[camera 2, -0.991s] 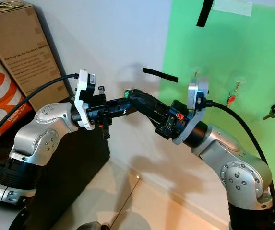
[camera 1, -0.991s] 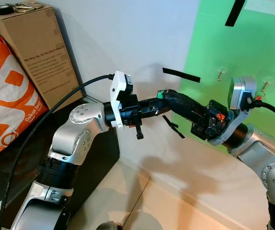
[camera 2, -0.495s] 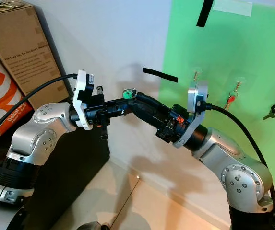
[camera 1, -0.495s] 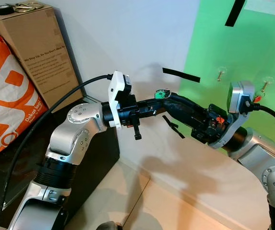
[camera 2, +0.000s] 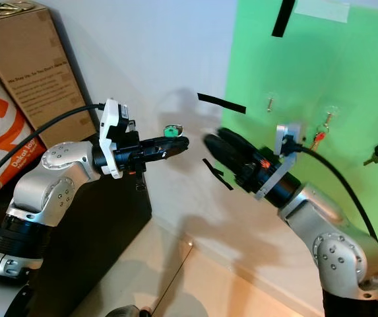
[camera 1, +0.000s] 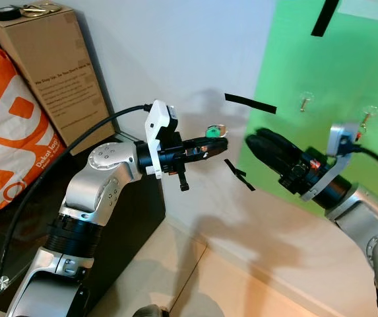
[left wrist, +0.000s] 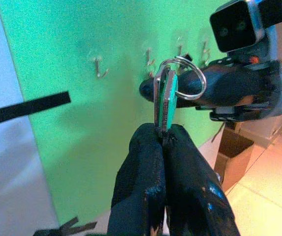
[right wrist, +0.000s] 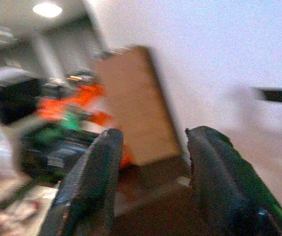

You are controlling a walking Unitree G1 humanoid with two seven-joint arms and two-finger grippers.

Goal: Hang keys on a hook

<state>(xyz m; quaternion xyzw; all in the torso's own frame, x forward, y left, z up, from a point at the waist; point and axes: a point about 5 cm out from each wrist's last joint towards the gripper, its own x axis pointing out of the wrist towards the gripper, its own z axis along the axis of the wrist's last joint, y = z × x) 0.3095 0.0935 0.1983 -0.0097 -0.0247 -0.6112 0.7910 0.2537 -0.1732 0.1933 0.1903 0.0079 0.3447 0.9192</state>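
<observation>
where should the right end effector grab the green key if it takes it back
Probably by the silver ring, coming from the green wall side. The left end effector is shut on the green key at its lower end, so the ring stands free above the fingertips.

A brown cardboard box (camera 1: pixel 53 69) leans against the white wall (camera 1: pixel 175 46). Beside it stands an orange bag (camera 1: pixel 7 142). Strips of black tape (camera 1: pixel 250 104) stick to the wall. Below stands a dark, perhaps wooden, cabinet (camera 1: pixel 132 231).
</observation>
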